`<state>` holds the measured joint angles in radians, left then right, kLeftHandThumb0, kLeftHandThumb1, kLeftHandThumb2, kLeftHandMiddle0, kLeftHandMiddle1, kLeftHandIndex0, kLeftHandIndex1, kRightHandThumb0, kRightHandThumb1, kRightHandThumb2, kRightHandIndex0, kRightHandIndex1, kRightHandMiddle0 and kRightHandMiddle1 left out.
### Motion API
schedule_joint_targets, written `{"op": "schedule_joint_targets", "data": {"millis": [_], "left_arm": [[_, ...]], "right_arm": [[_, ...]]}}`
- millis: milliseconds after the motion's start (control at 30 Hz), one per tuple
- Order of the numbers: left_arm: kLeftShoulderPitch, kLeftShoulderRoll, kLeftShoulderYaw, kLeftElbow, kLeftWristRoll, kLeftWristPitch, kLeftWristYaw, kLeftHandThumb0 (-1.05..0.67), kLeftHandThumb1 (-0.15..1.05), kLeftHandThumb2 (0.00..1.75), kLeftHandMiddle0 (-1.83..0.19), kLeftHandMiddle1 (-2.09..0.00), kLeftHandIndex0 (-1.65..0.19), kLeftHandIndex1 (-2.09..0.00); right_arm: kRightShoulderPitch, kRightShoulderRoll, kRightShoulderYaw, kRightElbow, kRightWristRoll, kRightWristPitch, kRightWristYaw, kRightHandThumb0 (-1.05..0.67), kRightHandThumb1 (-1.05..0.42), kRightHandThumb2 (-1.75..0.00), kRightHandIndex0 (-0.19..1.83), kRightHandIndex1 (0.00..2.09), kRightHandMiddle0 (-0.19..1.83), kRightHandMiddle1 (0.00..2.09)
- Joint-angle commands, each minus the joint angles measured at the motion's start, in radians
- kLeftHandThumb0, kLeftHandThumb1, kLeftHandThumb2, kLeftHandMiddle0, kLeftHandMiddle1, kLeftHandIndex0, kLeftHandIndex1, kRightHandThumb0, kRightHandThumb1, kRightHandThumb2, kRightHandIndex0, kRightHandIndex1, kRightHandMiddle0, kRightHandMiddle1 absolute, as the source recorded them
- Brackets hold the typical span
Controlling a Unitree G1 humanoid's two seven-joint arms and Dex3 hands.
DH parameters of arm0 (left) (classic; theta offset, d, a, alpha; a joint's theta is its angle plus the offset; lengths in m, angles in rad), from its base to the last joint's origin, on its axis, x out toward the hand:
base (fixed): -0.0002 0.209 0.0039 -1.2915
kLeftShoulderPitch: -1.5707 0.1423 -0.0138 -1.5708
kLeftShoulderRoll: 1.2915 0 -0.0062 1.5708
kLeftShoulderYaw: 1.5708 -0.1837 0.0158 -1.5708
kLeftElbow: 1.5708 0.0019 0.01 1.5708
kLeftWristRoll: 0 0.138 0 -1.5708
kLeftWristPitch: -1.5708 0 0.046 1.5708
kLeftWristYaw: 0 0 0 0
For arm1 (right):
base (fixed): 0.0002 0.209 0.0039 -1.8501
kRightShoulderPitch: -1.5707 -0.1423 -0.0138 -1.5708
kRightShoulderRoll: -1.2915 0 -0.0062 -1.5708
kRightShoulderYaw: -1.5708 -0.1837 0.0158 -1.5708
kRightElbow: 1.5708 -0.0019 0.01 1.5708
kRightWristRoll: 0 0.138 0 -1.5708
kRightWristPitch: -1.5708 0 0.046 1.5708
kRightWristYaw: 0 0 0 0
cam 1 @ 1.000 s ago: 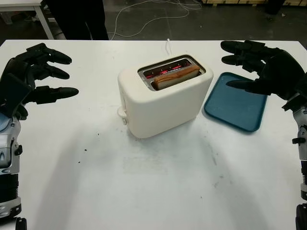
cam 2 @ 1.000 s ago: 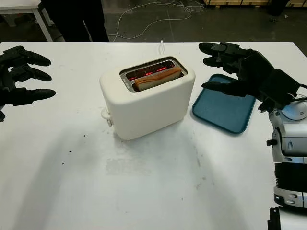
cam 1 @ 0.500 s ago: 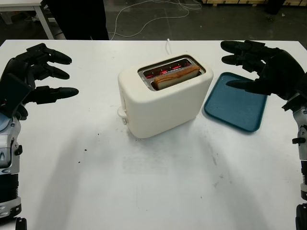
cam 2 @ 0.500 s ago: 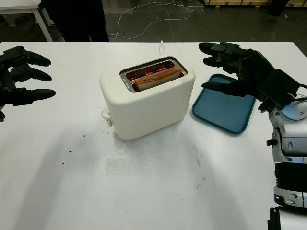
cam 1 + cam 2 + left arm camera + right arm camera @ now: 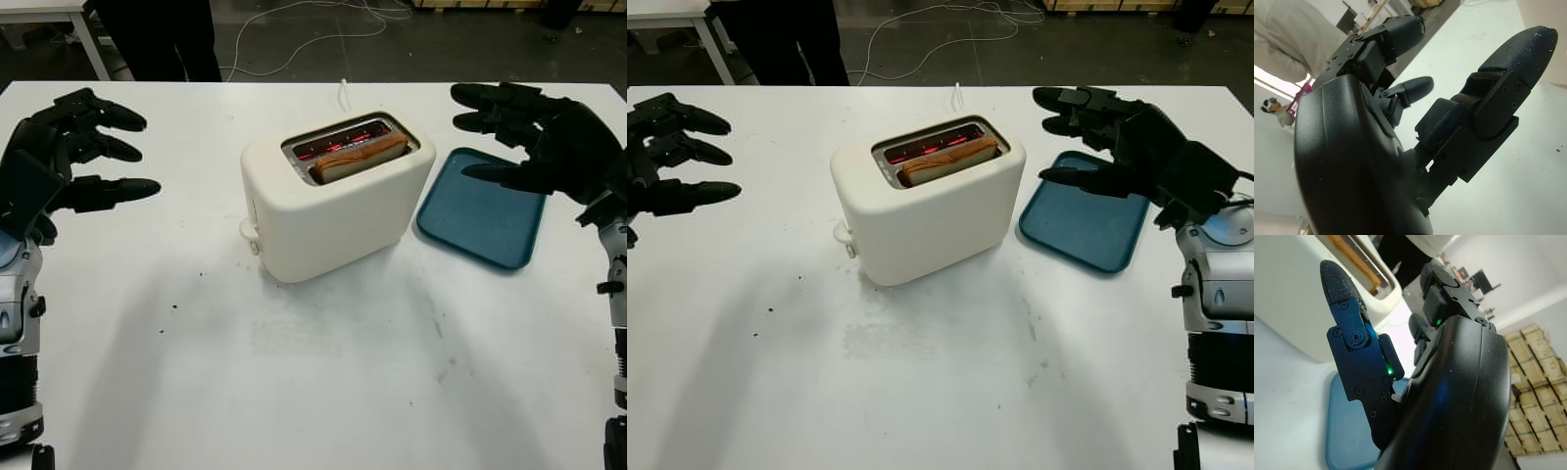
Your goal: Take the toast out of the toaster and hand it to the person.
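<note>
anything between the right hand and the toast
Nothing visible does. The open right hand hovers over the blue tray, beside the toaster; the toast sits down in the slot, with open air between them.

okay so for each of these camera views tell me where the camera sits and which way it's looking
Left eye view: on the head, looking forward and down at the toaster; both arms enter at the bottom corners.
Right eye view: beside it, same scene, with the blue tray and toast.
Left wrist view: behind the open left hand, facing along the table.
Right wrist view: behind the open right hand, facing toaster and tray, as both eye views do.
</note>
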<state>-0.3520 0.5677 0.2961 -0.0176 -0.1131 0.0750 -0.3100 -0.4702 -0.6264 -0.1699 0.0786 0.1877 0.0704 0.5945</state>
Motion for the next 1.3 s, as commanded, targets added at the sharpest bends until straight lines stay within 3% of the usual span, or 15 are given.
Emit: {"op": "schedule_joint_targets", "data": {"millis": [0,900,1167,1267], "left_arm": [[-0.001,0.002,0.004,-0.010,-0.005,0.005,0.001,-1.05,0.50,0.00,-0.48,-1.17,-0.49,-1.04],[0.009,-0.001,0.007,-0.019,-0.004,0.010,0.007,-1.05,0.49,0.00,-0.47,-1.19,-0.48,-1.06],[0.007,-0.006,0.006,-0.011,-0.005,0.005,0.006,-1.05,0.49,0.00,-0.47,-1.19,-0.49,-1.05],[0.008,-0.007,0.003,-0.012,0.001,0.004,0.011,-1.05,0.50,0.01,-0.49,-1.19,-0.50,-1.05]], "right_arm": [[-0.004,0.004,0.000,0.001,0.000,-0.011,-0.001,-0.68,-0.80,0.00,0.10,0.66,0.43,0.00],[-0.023,0.012,0.004,0.007,-0.009,-0.021,-0.014,-0.64,-0.78,0.00,0.11,0.66,0.45,0.01],[-0.182,0.015,0.065,0.034,-0.145,-0.134,-0.097,-0.49,-0.67,0.00,0.23,0.66,0.54,0.05],[-0.279,0.024,0.111,0.092,-0.205,-0.192,-0.111,-0.33,-0.62,-0.01,0.27,0.67,0.59,0.07]]}}
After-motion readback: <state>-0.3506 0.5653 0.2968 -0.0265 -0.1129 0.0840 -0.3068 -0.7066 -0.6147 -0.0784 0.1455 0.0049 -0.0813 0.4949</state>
